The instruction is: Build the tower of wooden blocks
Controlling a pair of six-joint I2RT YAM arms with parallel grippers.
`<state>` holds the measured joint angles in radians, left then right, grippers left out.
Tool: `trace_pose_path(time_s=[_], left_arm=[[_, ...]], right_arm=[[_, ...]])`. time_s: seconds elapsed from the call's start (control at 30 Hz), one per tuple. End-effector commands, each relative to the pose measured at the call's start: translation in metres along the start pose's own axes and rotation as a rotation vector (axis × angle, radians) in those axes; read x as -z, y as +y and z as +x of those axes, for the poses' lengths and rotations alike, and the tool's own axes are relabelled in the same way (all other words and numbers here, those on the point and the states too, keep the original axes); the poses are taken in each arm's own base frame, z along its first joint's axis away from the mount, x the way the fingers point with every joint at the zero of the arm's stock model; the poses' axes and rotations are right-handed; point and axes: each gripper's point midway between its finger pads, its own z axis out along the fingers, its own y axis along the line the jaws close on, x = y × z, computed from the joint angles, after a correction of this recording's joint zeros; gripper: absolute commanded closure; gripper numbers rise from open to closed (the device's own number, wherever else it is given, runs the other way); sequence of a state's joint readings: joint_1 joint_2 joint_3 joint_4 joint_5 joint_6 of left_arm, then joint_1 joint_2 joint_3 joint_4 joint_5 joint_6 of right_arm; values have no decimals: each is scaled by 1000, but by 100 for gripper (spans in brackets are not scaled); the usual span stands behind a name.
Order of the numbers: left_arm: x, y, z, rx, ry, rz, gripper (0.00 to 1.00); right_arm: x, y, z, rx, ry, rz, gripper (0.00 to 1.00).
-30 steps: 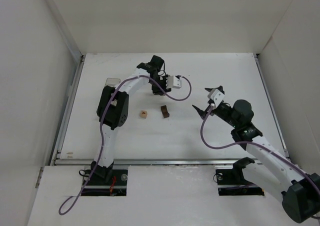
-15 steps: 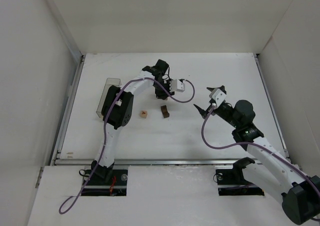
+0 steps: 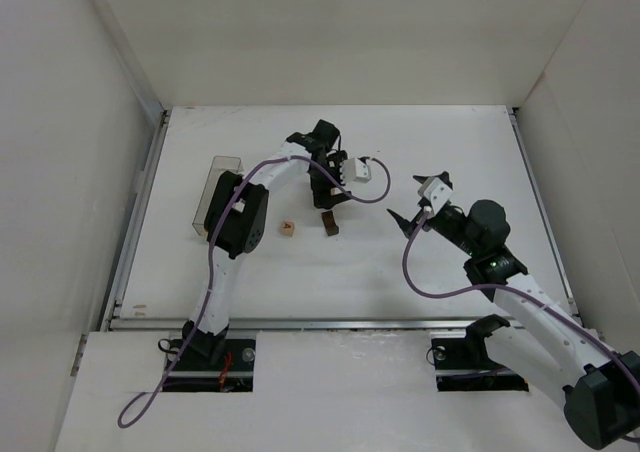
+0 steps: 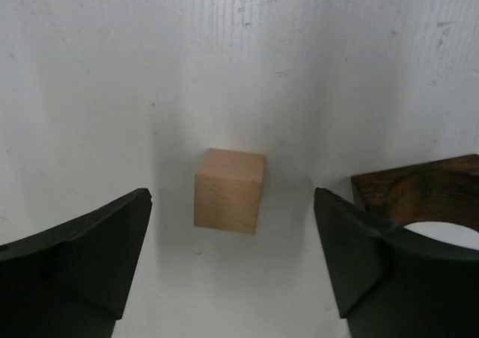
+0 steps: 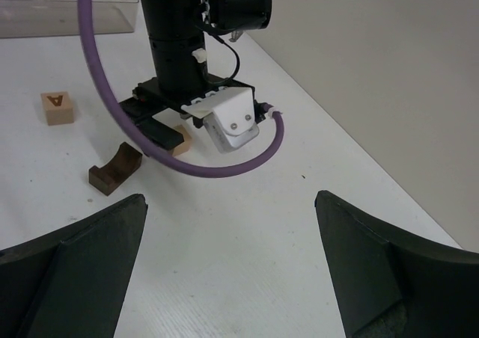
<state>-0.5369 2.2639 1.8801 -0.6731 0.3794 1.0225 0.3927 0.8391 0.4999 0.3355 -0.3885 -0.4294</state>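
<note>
Release step, I'd say: left gripper (image 4: 232,203) straddles tan cube (image 4: 229,191) near centre of table (image 3: 450,142), jaws apart and not touching, dark arch block (image 4: 419,196) just beside; right gripper (image 5: 230,197) wide, empty; next needs a lift away, leaving the cube on the table.

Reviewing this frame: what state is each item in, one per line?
Left end effector: open, straddling the plain tan cube without touching it.
Right end effector: open, empty.
Plain tan cube: on the table, unstacked.
Dark brown block: on the table, apart from it, unstacked.
Lettered cube: on the table alone, letter face up.
Clear box: contents not discernible.
Tower: not started.
</note>
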Motion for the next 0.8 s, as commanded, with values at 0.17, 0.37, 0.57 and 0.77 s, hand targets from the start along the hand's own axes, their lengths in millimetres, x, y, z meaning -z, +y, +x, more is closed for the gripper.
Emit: trace_pose_path(time_s=[0.17, 0.37, 0.57, 0.77], left_arm=[[17, 6, -13, 2, -14, -36, 0], [73, 5, -37, -61, -75, -108, 0], [175, 15, -65, -109, -205, -376, 0], [300, 56, -64, 449, -442, -889, 0]], right_arm=[[0, -6, -10, 5, -16, 11, 0], [0, -11, -22, 7, -42, 22, 0], [-6, -39, -58, -21, -79, 101, 0], [-58, -38, -31, -151, 118, -19, 0]])
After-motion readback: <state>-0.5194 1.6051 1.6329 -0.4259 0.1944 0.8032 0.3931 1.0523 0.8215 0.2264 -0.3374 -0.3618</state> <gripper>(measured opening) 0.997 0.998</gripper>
